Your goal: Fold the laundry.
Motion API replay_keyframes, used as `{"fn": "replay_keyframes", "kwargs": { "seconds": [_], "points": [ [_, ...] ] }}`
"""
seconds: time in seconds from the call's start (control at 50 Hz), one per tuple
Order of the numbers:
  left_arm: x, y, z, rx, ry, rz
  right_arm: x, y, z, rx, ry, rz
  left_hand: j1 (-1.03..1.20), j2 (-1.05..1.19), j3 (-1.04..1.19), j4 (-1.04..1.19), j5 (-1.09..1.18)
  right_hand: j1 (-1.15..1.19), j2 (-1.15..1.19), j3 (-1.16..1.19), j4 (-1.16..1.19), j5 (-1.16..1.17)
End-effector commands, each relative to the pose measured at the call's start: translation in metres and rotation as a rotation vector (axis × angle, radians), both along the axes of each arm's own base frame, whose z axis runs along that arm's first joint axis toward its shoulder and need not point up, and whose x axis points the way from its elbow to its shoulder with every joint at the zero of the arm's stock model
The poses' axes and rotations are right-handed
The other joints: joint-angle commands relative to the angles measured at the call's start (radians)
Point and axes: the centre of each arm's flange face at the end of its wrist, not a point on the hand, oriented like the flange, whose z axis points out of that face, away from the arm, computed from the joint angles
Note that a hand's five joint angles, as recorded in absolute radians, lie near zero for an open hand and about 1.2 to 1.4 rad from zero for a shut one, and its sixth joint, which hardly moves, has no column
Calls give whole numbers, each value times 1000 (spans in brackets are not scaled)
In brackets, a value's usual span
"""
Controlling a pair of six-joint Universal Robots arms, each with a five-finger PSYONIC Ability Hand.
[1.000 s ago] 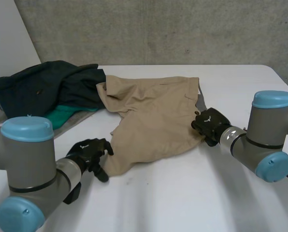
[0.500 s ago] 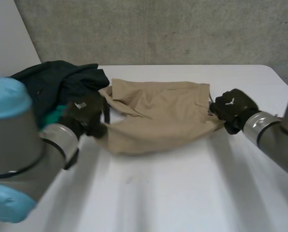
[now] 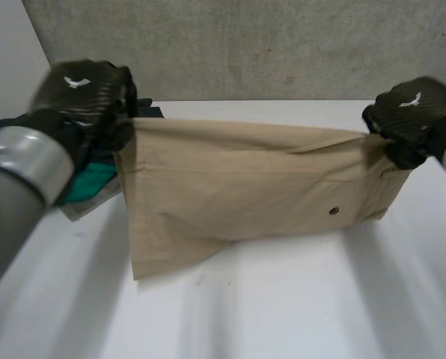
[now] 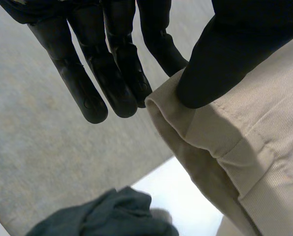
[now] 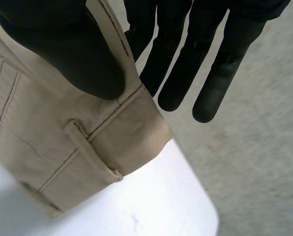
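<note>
A pair of tan shorts (image 3: 245, 187) hangs stretched between my two hands above the white table (image 3: 298, 299). At the shorts' left upper corner my left hand (image 3: 84, 93) pinches a leg hem between thumb and straight fingers (image 4: 112, 73). The right upper corner is pinched the same way by my right hand (image 3: 410, 116). Its thumb (image 5: 73, 54) presses on the waistband (image 5: 122, 132) beside a belt loop. The lower edge of the shorts hangs clear of the table.
A heap of dark green clothes (image 3: 96, 176) with a bright teal piece lies at the table's far left, partly behind my left hand; it also appears as dark cloth (image 4: 102, 216) below the held corner. A grey wall stands behind the table.
The left hand closed on a leg hem of the shorts, the right hand held the waistband, and both rose and moved apart, lifting the shorts from a crumpled heap on the table into a taut hanging spread.
</note>
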Motion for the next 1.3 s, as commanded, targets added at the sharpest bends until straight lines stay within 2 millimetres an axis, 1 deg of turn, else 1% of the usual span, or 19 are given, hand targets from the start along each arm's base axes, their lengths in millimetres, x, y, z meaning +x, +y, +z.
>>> {"fn": "replay_keyframes", "kwargs": {
  "seconds": [0.02, 0.06, 0.12, 0.14, 0.24, 0.34, 0.5, 0.58, 0.6, 0.64, 0.66, 0.72, 0.74, 0.84, 0.92, 1.04, 1.18, 1.24, 1.3],
  "points": [
    [-38, -70, -32, -91, -131, 6, 15, -42, -30, 34, 29, -51, 268, 199, 203, 199, 219, 313, 221, 208, 200, 209],
    [-52, -89, -15, -209, -114, 8, 21, -62, -22, -64, 14, -99, 268, 199, 203, 199, 219, 313, 221, 208, 200, 209],
    [-64, -109, 33, -451, -26, 43, 36, -87, 11, -305, -82, -143, 268, 199, 203, 199, 219, 313, 221, 208, 200, 209],
    [-67, -111, 65, -594, 39, 60, 43, -96, 38, -464, -169, -156, 268, 199, 203, 199, 219, 313, 221, 208, 200, 209],
    [-59, -102, 144, -926, 245, 140, 51, -103, 114, -915, -469, -158, 268, 199, 203, 199, 219, 313, 221, 208, 200, 209],
    [-47, -96, 165, -973, 299, 200, 52, -104, 121, -958, -487, -151, 268, 199, 203, 199, 219, 313, 221, 208, 200, 209],
    [-51, -101, 106, -773, 174, 168, 57, -113, 81, -815, -430, -142, 268, 199, 203, 199, 219, 313, 221, 208, 200, 209],
    [-53, -98, 54, -636, 90, 130, 62, -120, 37, -692, -365, -115, 268, 199, 203, 199, 219, 313, 221, 208, 200, 209],
    [-55, -96, 28, -571, 52, 114, 64, -123, 13, -630, -334, -103, 268, 199, 203, 199, 219, 313, 221, 208, 200, 209],
    [-55, -92, 4, -508, 14, 102, 66, -125, -12, -563, -302, -91, 268, 199, 203, 199, 219, 313, 221, 208, 200, 209],
    [-54, -88, -19, -448, -20, 91, 67, -125, -38, -495, -266, -90, 268, 199, 203, 199, 219, 313, 221, 208, 200, 209],
    [-55, -80, -59, -350, -77, 67, 66, -121, -75, -395, -214, -90, 268, 199, 203, 199, 219, 313, 221, 208, 200, 209],
    [-58, -70, -83, -288, -114, 40, 65, -116, -94, -333, -185, -89, 268, 199, 203, 199, 219, 313, 221, 208, 200, 209],
    [-58, -33, -127, -108, -223, -33, 55, -96, -129, -181, -96, -99, 268, 199, 203, 199, 219, 313, 221, 208, 200, 209],
    [-43, -5, -120, -7, -289, -57, 42, -73, -136, -65, -5, -101, 268, 199, 203, 199, 219, 313, 221, 208, 200, 209],
    [-13, 46, -101, 158, -412, -100, 22, -16, -106, 48, 157, -56, 268, 199, 203, 199, 219, 313, 221, 208, 200, 209],
    [25, 150, -73, 395, -644, -310, -10, 70, -90, 259, 439, 55, 268, 199, 203, 199, 219, 313, 221, 208, 200, 209],
    [22, 163, -69, 366, -644, -388, -15, 84, -87, 301, 496, 89, 268, 199, 203, 199, 219, 313, 221, 208, 200, 209],
    [16, 159, -72, 345, -652, -415, -14, 79, -84, 271, 475, 95, 268, 199, 203, 199, 219, 313, 221, 208, 200, 209]
  ]
}}
